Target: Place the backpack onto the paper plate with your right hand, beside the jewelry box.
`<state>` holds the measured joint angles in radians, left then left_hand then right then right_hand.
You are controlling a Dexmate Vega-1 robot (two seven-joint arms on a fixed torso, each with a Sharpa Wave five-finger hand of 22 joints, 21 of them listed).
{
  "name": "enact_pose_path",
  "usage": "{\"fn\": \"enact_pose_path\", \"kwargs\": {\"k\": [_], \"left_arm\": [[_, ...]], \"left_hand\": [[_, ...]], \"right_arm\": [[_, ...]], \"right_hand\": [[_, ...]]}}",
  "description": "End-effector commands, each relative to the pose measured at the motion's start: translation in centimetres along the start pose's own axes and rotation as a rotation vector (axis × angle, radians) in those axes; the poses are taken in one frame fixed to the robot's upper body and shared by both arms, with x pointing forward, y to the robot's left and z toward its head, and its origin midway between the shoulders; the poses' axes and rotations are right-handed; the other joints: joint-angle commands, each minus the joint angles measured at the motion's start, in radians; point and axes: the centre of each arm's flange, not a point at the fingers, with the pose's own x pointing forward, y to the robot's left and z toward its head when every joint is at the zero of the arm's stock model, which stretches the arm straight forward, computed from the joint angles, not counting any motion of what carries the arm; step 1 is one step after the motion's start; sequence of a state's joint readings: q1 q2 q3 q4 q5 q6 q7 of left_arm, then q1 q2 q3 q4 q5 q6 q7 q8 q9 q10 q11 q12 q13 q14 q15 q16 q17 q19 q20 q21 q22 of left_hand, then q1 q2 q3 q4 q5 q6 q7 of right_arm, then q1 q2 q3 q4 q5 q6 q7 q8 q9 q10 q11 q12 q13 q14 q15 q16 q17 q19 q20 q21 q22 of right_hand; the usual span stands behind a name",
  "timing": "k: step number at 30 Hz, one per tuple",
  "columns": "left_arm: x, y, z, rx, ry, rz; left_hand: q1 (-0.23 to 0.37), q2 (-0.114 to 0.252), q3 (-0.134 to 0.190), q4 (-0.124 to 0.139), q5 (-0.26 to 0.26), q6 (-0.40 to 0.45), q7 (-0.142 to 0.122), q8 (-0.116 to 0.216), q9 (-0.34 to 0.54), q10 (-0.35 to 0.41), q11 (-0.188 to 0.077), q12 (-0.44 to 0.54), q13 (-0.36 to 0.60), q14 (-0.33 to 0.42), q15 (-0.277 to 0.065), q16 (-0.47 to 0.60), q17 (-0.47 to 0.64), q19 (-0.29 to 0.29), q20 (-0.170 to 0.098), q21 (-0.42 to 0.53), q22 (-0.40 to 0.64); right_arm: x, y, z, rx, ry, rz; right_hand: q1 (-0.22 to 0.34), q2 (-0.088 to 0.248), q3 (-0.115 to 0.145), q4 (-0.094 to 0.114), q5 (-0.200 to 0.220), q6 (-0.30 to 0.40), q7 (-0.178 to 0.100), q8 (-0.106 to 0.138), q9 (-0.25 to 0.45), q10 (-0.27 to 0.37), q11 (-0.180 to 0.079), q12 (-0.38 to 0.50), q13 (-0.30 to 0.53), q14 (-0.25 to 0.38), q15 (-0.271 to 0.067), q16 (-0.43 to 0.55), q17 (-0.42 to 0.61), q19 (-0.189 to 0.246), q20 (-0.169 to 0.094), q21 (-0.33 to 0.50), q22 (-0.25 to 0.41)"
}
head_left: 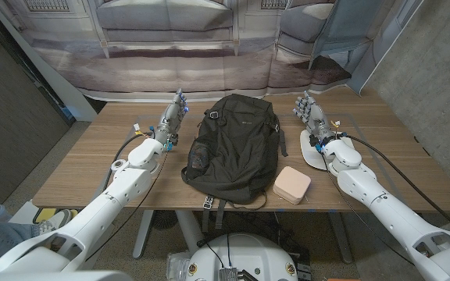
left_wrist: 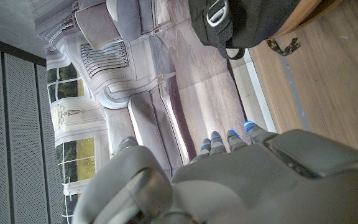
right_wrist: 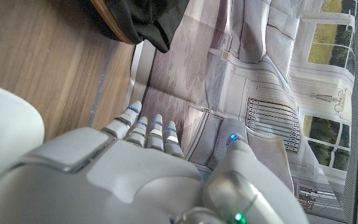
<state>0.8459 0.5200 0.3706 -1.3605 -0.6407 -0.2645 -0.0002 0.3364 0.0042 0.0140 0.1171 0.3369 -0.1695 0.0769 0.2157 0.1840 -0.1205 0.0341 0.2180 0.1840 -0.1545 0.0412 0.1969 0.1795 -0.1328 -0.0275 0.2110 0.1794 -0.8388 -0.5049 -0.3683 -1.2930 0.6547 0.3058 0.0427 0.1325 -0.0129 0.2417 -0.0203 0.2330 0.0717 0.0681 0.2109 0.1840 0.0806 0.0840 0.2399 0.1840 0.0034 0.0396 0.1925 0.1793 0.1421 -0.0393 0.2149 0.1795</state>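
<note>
A dark backpack [head_left: 233,148] lies flat in the middle of the wooden table; its strap end also appears in the left wrist view [left_wrist: 247,22] and an edge in the right wrist view [right_wrist: 142,18]. A white paper plate [head_left: 311,150] lies to its right, partly under my right wrist, and shows as a white rim [right_wrist: 5,137]. A small pink jewelry box [head_left: 292,184] sits on the table by the plate's near edge. My right hand [head_left: 311,113] [right_wrist: 142,174] stands past the plate, fingers straight and holding nothing. My left hand [head_left: 174,117] [left_wrist: 229,180] stands left of the backpack, fingers straight, empty.
A printed backdrop [head_left: 209,47] hangs behind the table's far edge. The table's front edge [head_left: 131,207] runs close below the backpack and jewelry box. Bare wood lies left of my left arm and right of my right arm.
</note>
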Motion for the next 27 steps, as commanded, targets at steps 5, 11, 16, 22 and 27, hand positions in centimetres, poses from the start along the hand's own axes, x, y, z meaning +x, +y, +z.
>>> {"fn": "enact_pose_path", "kwargs": {"k": [5, 11, 16, 22, 27], "left_arm": [[0.1, -0.3, 1.6, 0.017, -0.020, -0.026], [-0.2, -0.1, 1.9, 0.026, -0.021, -0.029], [-0.3, -0.2, 2.0, 0.033, -0.021, -0.034], [-0.5, -0.1, 1.8, 0.028, -0.021, -0.030], [-0.6, -0.2, 1.7, 0.027, -0.021, -0.034]], "left_hand": [[0.014, 0.003, -0.007, 0.002, 0.006, -0.007, 0.009, -0.003, 0.002, -0.012, 0.000, -0.002, 0.002, -0.013, 0.002, -0.005, 0.003, -0.009, -0.003, 0.001, 0.001], [0.015, 0.003, -0.008, 0.001, 0.007, -0.007, 0.009, -0.004, 0.002, -0.011, 0.000, -0.002, 0.002, -0.012, 0.003, -0.006, 0.003, -0.009, -0.001, 0.000, 0.001], [0.015, 0.004, -0.009, 0.001, 0.008, -0.006, 0.008, -0.005, 0.002, -0.010, 0.000, -0.003, 0.002, -0.012, 0.003, -0.006, 0.004, -0.008, 0.000, 0.000, 0.001], [0.016, 0.005, -0.010, 0.001, 0.009, -0.005, 0.007, -0.006, 0.002, -0.009, 0.002, -0.003, 0.002, -0.011, 0.003, -0.006, 0.004, -0.007, 0.001, 0.000, 0.001], [0.017, 0.005, -0.011, 0.000, 0.009, -0.004, 0.007, -0.006, 0.002, -0.008, 0.001, -0.003, 0.002, -0.011, 0.003, -0.006, 0.004, -0.006, 0.002, 0.000, 0.001]], "right_arm": [[0.0, 0.8, 0.7, -0.043, -0.021, 0.005], [0.0, 1.2, 1.2, -0.056, -0.034, 0.016], [0.2, 1.6, 1.8, -0.073, -0.041, 0.019], [0.3, 1.8, 2.3, -0.094, -0.042, 0.029], [0.4, 2.0, 2.7, -0.116, -0.044, 0.039]], "right_hand": [[0.020, 0.008, 0.010, -0.007, 0.002, 0.004, 0.008, 0.002, 0.003, 0.016, -0.002, 0.003, 0.005, 0.014, 0.003, 0.005, 0.003, 0.015, -0.025, 0.002, 0.002], [0.024, 0.009, 0.011, -0.010, 0.002, 0.007, 0.008, 0.002, 0.003, 0.019, -0.003, 0.003, 0.005, 0.017, 0.002, 0.004, 0.003, 0.016, -0.025, 0.002, 0.003], [0.027, 0.010, 0.012, -0.012, 0.001, 0.009, 0.009, 0.001, 0.003, 0.020, -0.002, 0.003, 0.005, 0.019, 0.003, 0.004, 0.003, 0.016, -0.025, 0.001, 0.003], [0.030, 0.011, 0.013, -0.014, 0.000, 0.010, 0.009, 0.001, 0.003, 0.024, -0.001, 0.003, 0.005, 0.020, 0.007, 0.003, 0.002, 0.015, -0.024, 0.000, 0.003], [0.033, 0.011, 0.013, -0.016, -0.001, 0.013, 0.010, 0.001, 0.003, 0.027, -0.003, 0.004, 0.005, 0.021, 0.008, 0.003, 0.002, 0.013, -0.022, -0.002, 0.003]]}}
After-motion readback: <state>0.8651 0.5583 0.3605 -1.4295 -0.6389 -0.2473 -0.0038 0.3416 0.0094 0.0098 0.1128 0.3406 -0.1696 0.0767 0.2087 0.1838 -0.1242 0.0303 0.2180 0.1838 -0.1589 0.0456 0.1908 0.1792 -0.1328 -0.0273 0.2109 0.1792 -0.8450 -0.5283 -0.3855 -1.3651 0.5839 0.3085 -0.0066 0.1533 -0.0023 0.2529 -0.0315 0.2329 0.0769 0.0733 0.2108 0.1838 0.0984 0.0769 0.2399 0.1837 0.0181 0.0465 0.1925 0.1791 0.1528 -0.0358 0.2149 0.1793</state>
